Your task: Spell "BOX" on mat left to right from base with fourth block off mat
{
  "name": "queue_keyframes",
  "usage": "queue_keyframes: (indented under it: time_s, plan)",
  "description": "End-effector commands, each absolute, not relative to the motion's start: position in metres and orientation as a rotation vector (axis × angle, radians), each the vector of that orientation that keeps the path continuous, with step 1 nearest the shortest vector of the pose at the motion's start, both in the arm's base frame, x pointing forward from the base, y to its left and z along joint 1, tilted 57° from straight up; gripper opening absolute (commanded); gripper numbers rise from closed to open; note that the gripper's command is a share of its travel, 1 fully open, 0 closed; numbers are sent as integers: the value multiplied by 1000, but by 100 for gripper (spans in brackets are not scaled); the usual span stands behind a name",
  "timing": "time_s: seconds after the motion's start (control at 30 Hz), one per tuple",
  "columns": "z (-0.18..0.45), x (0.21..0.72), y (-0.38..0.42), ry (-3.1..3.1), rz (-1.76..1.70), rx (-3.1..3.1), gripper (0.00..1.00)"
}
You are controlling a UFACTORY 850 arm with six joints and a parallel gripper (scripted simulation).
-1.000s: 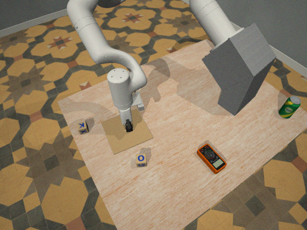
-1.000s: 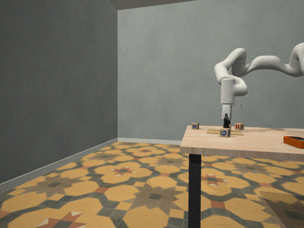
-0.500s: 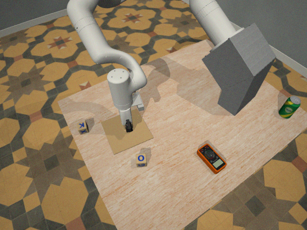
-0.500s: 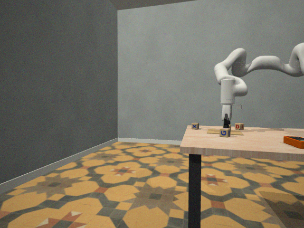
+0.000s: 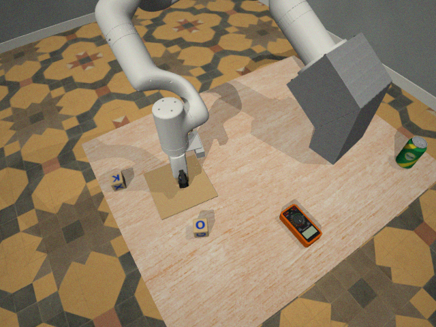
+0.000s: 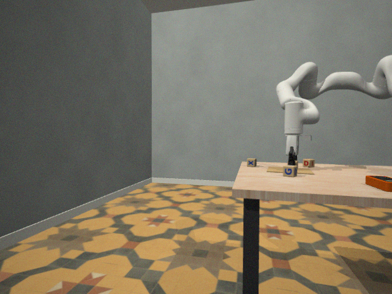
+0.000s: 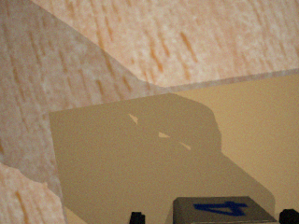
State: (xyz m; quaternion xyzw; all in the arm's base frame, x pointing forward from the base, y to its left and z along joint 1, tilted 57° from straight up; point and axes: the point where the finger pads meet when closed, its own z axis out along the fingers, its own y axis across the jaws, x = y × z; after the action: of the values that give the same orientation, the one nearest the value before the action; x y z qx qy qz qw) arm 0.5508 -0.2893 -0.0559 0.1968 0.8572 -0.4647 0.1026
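Note:
A tan mat [image 5: 178,186] lies on the left part of the wooden table. My gripper [image 5: 182,179] hangs straight down over the mat, low and open. In the wrist view a block [image 7: 224,211] stands on the mat between my fingertips; a blue mark like a 4 shows on it. The arm hides this block in the top view. A block with blue K and X faces [image 5: 118,181] stands off the mat to its left. A block with O on top [image 5: 200,227] stands off the mat at its front. A block with a red D [image 6: 308,163] stands behind the mat.
An orange multimeter [image 5: 300,225] lies at the table's front right. A green can [image 5: 411,152] stands upright at the far right edge. A large grey box [image 5: 339,97] at the arm's foot fills the back right. The table's left edge is close to the K/X block.

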Motion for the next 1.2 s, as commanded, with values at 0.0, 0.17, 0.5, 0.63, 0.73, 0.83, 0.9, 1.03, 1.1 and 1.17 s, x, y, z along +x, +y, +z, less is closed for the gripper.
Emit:
queue_keyframes:
  time_s: [0.0, 0.17, 0.5, 0.63, 0.73, 0.83, 0.9, 1.03, 1.1, 1.17]
  plan:
    - [-56, 551, -289, 2529, -1371, 580, 87]
    - [-56, 551, -289, 2529, -1371, 580, 65]
    - [-56, 551, -289, 2529, -1371, 580, 65]
    - [-56, 551, -289, 2529, -1371, 580, 44]
    - [-56, 551, -289, 2529, -1371, 580, 44]
    - [-56, 551, -289, 2529, -1371, 580, 44]
    - [-56, 551, -289, 2529, -1371, 580, 44]
    - [-56, 551, -289, 2529, -1371, 580, 44]
    - [-56, 551, -289, 2529, -1371, 580, 44]
    - [-56, 551, -289, 2529, -1371, 580, 44]
